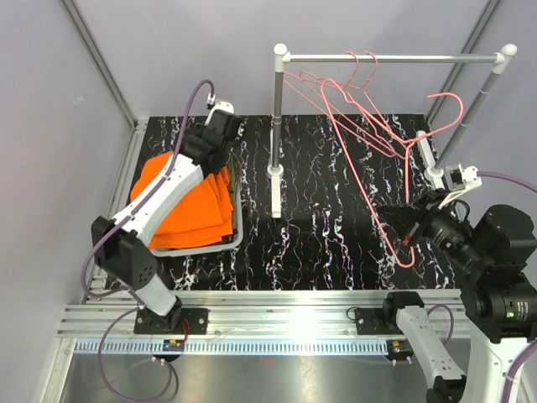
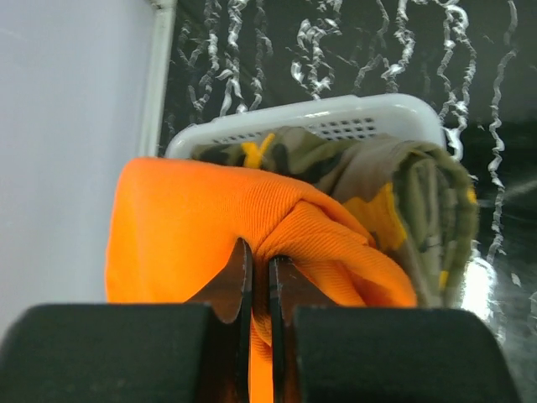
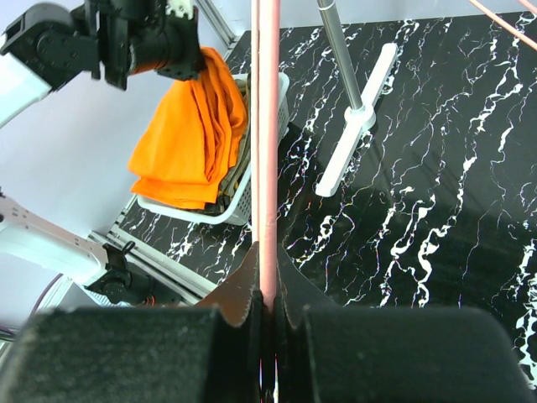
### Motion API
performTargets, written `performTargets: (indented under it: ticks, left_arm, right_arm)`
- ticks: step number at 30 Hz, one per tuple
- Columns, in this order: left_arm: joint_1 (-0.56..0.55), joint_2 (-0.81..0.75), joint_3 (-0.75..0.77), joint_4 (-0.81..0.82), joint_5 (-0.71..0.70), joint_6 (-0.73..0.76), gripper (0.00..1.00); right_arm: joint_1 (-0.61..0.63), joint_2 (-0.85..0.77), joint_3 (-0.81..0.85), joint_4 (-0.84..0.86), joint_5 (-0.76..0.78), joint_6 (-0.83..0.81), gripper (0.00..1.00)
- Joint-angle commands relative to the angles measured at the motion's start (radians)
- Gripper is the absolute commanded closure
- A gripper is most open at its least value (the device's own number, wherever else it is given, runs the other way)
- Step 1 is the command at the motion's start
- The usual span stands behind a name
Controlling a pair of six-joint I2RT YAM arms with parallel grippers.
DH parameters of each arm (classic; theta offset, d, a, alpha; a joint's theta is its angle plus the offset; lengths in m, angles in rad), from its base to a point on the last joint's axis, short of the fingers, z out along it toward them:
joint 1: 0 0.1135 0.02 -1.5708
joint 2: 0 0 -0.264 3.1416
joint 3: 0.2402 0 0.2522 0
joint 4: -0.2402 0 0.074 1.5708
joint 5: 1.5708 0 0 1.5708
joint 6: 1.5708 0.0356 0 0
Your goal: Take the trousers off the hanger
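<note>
My left gripper [image 2: 258, 252] pinches the orange trousers [image 2: 185, 218] at the basket [image 2: 361, 113], apparently to deposit them; my right gripper [image 3: 267, 262] clamps the hanger [image 3: 268, 126] steady.

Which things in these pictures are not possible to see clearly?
Top view: whatever lies under the orange trousers in the basket, covered by them and the left arm.
Left wrist view: most of the camouflage trousers, behind orange cloth.
Right wrist view: the hanger's hook, cut off by the top edge.

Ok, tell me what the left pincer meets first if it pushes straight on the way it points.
The orange trousers: the left pincer is shut on a fold of them. Past that, probably the camouflage trousers and the basket's white rim.
</note>
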State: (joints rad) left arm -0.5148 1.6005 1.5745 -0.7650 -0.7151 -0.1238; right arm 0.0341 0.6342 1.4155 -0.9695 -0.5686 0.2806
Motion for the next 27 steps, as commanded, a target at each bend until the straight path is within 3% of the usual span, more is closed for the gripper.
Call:
performTargets:
  ticks: [1, 7, 8, 10, 11, 14, 17, 18, 24, 27]
  left_arm:
    - [-0.002, 0.067, 0.151, 0.006, 0.115, -0.086, 1.00]
    - [-0.001, 0.133, 0.236, -0.043, 0.220, -0.152, 1.00]
    - [0.001, 0.144, 0.242, -0.059, 0.227, -0.171, 0.95]
    - [0.006, 0.177, 0.254, -0.088, 0.230, -0.186, 0.77]
    - [0.010, 0.183, 0.254, -0.094, 0.235, -0.198, 0.60]
    - [0.024, 0.139, 0.254, -0.102, 0.275, -0.217, 0.31]
    - [0.025, 0.061, 0.234, -0.068, 0.336, -0.218, 0.15]
    - [0.025, 0.033, 0.228, -0.062, 0.344, -0.223, 0.03]
    - [0.044, -0.192, 0.034, 0.038, 0.319, -0.313, 0.02]
    - [0.102, -0.202, -0.043, 0.067, 0.325, -0.368, 0.10]
  right_arm:
    - [-0.002, 0.002, 0.003, 0.045, -0.004, -0.014, 1.00]
    - [-0.002, 0.001, 0.000, 0.038, 0.012, -0.020, 1.00]
    - [-0.002, 0.002, -0.003, 0.037, 0.013, -0.020, 1.00]
    - [-0.003, 0.002, -0.006, 0.035, 0.015, -0.020, 1.00]
    - [-0.002, 0.004, -0.004, 0.032, 0.016, -0.023, 1.00]
    - [-0.003, 0.012, 0.003, 0.025, 0.041, -0.029, 1.00]
    - [-0.002, 0.027, 0.014, 0.006, 0.119, -0.041, 1.00]
    - [-0.002, 0.028, 0.019, 0.000, 0.142, -0.046, 1.00]
    - [-0.003, 0.038, 0.053, -0.026, 0.265, -0.073, 1.00]
    - [-0.003, 0.045, 0.062, -0.025, 0.265, -0.060, 1.00]
